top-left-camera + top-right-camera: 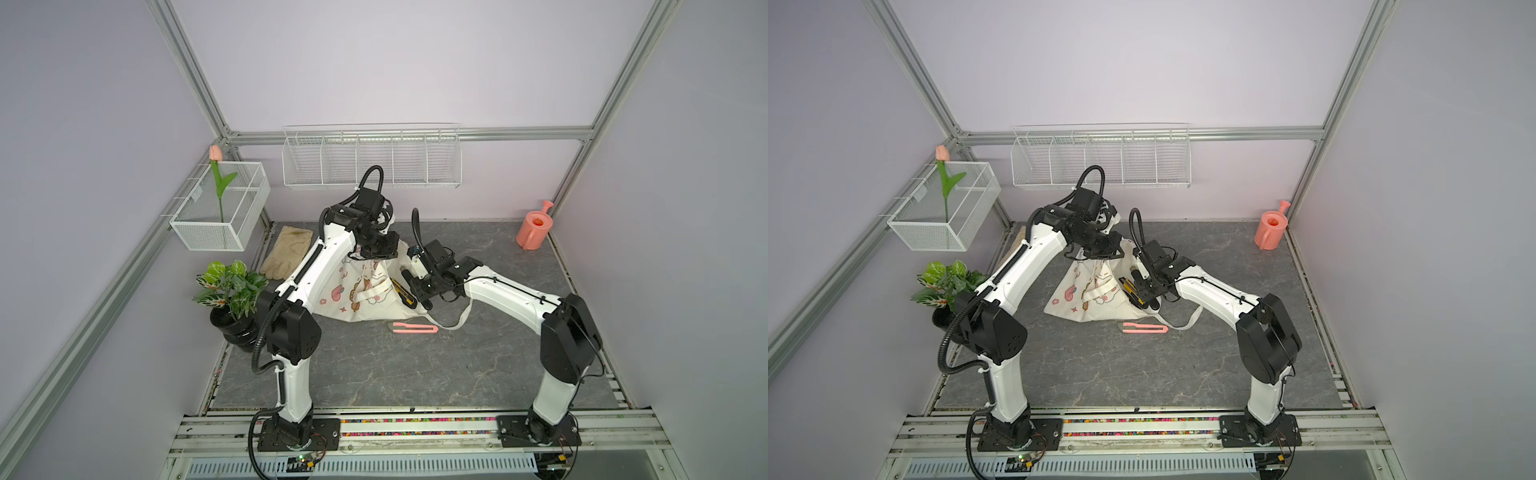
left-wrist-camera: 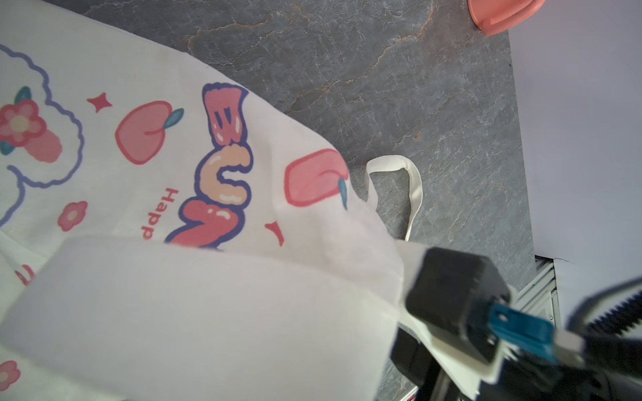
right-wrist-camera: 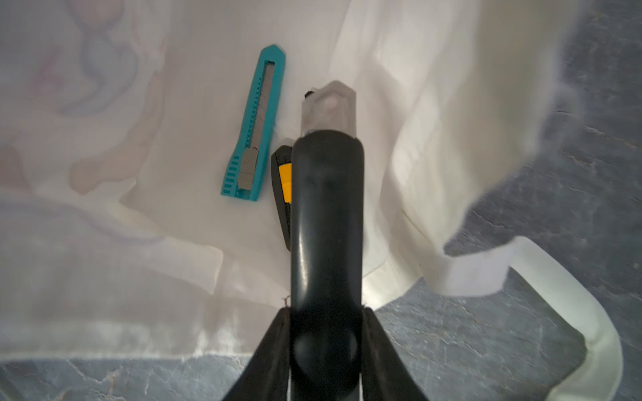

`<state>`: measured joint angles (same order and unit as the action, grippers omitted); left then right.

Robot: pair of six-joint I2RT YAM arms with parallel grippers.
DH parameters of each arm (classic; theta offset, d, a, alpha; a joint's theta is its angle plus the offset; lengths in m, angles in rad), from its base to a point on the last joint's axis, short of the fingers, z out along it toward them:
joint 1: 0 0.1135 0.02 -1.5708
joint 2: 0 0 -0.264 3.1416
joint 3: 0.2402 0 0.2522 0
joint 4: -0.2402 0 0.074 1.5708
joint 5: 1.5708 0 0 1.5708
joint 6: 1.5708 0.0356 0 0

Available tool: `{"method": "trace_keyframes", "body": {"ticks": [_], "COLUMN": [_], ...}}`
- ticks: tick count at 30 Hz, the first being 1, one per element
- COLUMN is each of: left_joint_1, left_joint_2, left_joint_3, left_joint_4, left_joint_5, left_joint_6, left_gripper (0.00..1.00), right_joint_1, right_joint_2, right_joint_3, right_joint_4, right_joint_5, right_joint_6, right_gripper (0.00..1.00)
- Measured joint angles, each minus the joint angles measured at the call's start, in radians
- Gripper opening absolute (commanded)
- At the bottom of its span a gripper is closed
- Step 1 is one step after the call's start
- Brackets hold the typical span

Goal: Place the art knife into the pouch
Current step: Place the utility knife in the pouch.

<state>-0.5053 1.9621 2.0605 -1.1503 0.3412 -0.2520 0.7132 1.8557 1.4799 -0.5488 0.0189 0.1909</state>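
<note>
1. At the middle of the grey table (image 1: 374, 374), the pouch (image 1: 353, 293) sits tented up with its top edge pulled into a peak. Both top views show it like that.
2. The left gripper (image 1: 376, 254) is right at that peak, pinched together on the cloth, so the pouch mouth gapes toward the right arm. The left wrist view is pretty much just the printed side of the pouch (image 2: 139, 139) up close, and the fingers don't show there.
3. The right gripper (image 1: 411, 289) is at the pouch mouth, clamped on a black thing with a clear tip. The black-and-yellow art knife sits slanted at the edge of the opening, right beside the held thing.
4. In the right wrist view, the held black thing (image 3: 326, 208) with a clear tip runs up the middle. The black-and-yellow art knife (image 3: 283, 194) peeks out along one side of it and touches it, with the rest hidden behind. Both fingers show at the bottom edge, one on each side of the held thing.
5. The teal art knife (image 3: 255, 125) lies flat on the cloth inside the pouch, just beside the black-and-yellow knife and clear of the held thing.
6. The pink art knife (image 1: 415, 329) lies on the table just outside the pouch, on the side nearer the arm bases, apart from both grippers.
7. One strap (image 3: 604, 347) trails loose over the table by the mouth.
</note>
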Motion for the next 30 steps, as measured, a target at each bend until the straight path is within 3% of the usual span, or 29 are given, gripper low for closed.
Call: {"method": "trace_keyframes", "body": {"ticks": [11, 30], "left_joint_1": [-0.019, -0.025], "left_joint_2": [0.0, 0.009], "left_joint_3": [0.019, 0.042], "left_joint_4": [-0.01, -0.036], "left_joint_5": [-0.004, -0.005], "left_joint_6": [-0.001, -0.002], "left_gripper": [0.0, 0.0], "right_joint_1": [-0.022, -0.027], "right_joint_2": [0.129, 0.141], "right_joint_3": [0.119, 0.013], "right_joint_4": [0.041, 0.29], "right_joint_5": [-0.069, -0.188], "right_joint_6": [0.049, 0.218], "right_gripper": [0.33, 0.35]}}
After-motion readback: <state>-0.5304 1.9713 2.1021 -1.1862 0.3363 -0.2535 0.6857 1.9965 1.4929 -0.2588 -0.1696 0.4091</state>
